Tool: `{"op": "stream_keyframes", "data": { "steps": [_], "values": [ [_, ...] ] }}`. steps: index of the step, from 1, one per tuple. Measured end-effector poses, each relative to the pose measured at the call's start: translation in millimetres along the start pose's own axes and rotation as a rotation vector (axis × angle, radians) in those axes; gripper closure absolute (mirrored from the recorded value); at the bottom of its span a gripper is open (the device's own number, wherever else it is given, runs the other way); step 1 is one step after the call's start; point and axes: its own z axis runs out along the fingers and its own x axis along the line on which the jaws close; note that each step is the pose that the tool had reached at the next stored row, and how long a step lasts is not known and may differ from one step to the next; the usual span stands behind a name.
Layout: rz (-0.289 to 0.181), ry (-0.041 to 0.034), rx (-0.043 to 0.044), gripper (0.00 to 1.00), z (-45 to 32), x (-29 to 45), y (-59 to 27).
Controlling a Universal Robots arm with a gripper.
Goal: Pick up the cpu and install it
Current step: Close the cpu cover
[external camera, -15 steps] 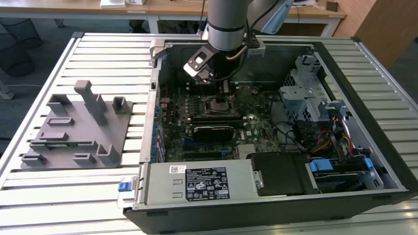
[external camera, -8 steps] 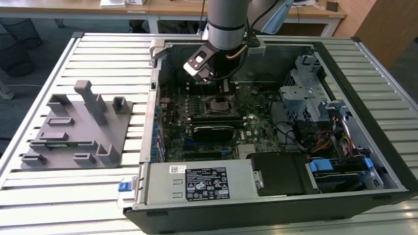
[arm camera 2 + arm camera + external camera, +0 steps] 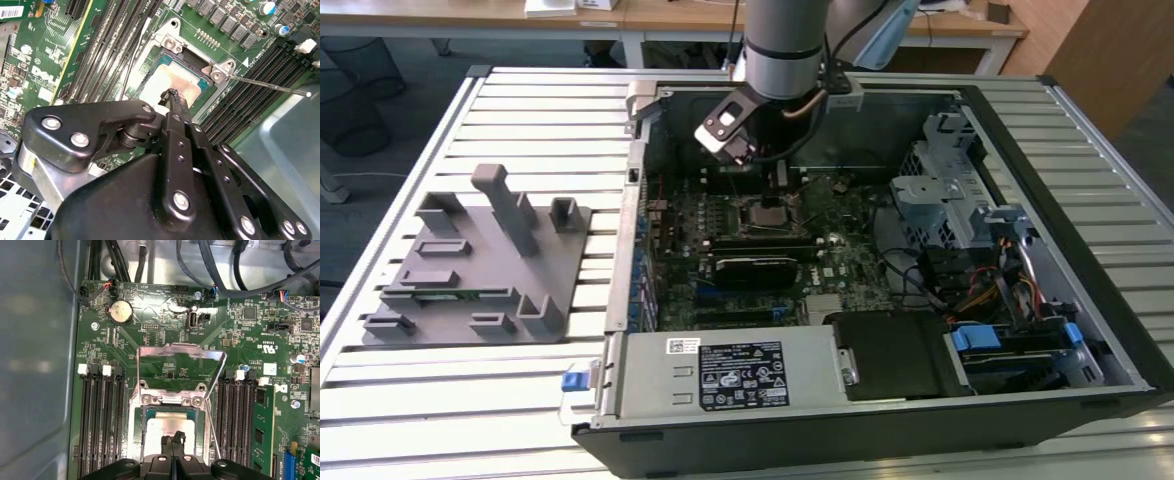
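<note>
The pincer [image 3: 172,96], fingers closed together on nothing, hangs just over the cpu [image 3: 166,80] lying in its socket [image 3: 171,44]. The first wrist view adds a raised frame [image 3: 180,356] and a coin battery [image 3: 121,312]; the exterior view, a grey fixture [image 3: 480,265] near the worktop's [image 3: 520,100] edge.

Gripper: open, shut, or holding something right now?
Gripper: shut, fingers together with nothing between them, tips right over the cpu lying in the socket.
</note>
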Motion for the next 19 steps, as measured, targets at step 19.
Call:
{"op": "stream_keyframes", "data": {
  "steps": [19],
  "values": [
    [0.0, 0.0001, -0.0001, 0.89, -6.1, -0.2, 0.2]
  ]
}}
